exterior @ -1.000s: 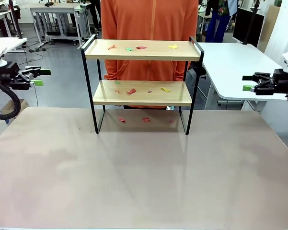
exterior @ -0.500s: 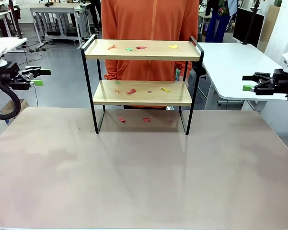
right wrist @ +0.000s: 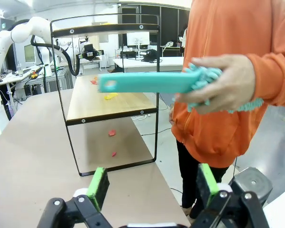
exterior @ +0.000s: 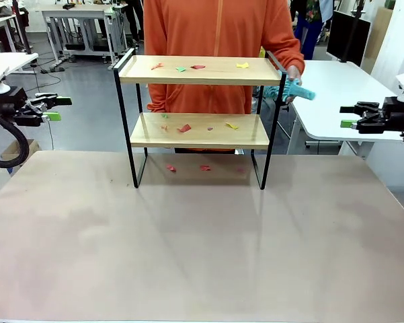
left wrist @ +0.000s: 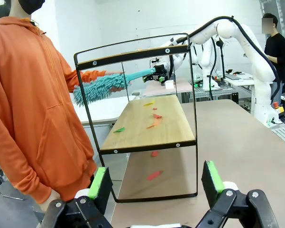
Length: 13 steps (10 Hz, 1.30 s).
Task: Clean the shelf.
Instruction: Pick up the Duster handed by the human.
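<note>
Front view shows us coloured scraps (exterior: pixel 184 128) on both boards of the shelf (exterior: pixel 200 70); our left gripper (exterior: pixel 59 108) and right gripper (exterior: pixel 347 116) stand open, empty, well apart from it on either side.

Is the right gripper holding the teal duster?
No, the person's hand holds the duster; the right gripper is open and empty.

black jaws, green pads (left wrist: pixel 98 183), black cable (exterior: pixel 1 144); person (exterior: pixel 215 40) wears orange hoodie (left wrist: pixel 23 95)
</note>
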Available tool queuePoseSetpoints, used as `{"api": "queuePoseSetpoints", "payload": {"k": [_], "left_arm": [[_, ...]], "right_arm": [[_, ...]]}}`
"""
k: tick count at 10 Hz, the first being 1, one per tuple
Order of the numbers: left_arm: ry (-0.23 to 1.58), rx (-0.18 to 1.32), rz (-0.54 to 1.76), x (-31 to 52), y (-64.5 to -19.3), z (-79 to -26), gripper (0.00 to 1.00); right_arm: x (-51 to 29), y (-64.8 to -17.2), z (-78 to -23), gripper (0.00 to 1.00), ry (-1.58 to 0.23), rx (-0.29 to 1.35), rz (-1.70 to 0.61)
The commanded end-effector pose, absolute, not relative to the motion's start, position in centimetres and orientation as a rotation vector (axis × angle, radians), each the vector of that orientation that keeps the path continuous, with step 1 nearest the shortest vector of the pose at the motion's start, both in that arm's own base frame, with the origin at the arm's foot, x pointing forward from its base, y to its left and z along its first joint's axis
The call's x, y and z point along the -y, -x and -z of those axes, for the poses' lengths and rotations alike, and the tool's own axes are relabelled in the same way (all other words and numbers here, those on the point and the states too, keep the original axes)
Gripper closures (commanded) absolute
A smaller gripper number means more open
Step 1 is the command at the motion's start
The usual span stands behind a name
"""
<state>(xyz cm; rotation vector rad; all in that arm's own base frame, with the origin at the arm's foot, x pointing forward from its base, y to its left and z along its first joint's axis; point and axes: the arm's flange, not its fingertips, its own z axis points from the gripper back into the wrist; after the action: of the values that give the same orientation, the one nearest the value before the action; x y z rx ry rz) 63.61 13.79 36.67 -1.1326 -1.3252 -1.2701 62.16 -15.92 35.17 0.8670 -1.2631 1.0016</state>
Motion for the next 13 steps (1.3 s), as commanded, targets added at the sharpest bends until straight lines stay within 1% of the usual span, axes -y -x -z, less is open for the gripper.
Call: {"api": "queuePoseSetpoints", "payload": {"k": [1, 13], "left_arm": [[1.114, 1.315, 1.293, -13.61, -63.37, -36.87, 0.0], [1.114, 1.315, 1.293, -13.61, -63.37, -36.87, 0.0]], "right_arm": [[15.88, -62.21, -35.28, 0.0, -0.866, 1.265, -1.003], [15.92, -62.16, -35.17, 0.0, -0.867, 1.263, -1.002]]}}
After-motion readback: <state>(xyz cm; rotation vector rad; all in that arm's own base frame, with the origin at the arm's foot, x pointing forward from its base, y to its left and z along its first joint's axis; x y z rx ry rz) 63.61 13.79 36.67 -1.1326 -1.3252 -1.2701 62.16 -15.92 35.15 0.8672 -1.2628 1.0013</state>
